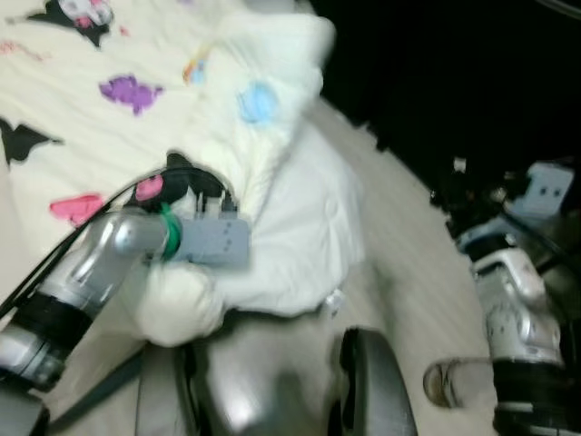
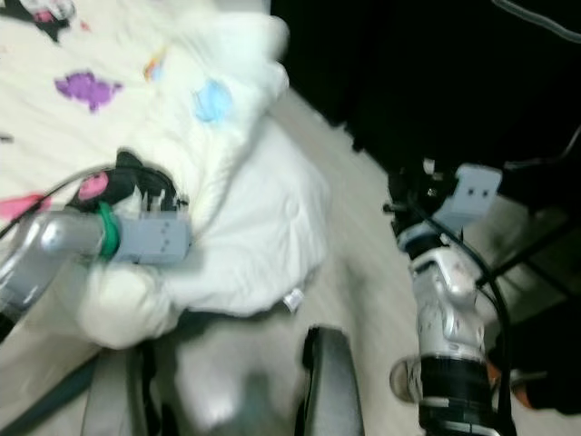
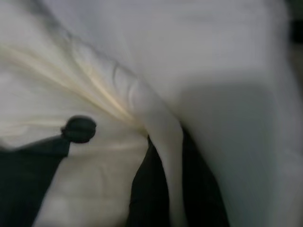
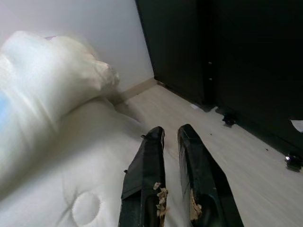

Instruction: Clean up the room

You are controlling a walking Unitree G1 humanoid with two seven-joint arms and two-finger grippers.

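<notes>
Left tool (image 3: 142, 156) pinching quilt (image 1: 300, 218)

Head views downward; wrist views near quilt (image 1: 300, 227).

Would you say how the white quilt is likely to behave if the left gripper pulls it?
The quilt is probably floppy: it folds and bunches around the left gripper. Likely light for its bulk, looking puffy. It may drag along rather than lift cleanly, since part drapes off the bed.

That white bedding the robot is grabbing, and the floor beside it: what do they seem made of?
The white bedding looks like soft padded fabric, matte, with folds, puckered stitching and printed cartoon shapes. The floor looks like pale wood or laminate planks with a slight sheen, though blur leaves that open.
</notes>
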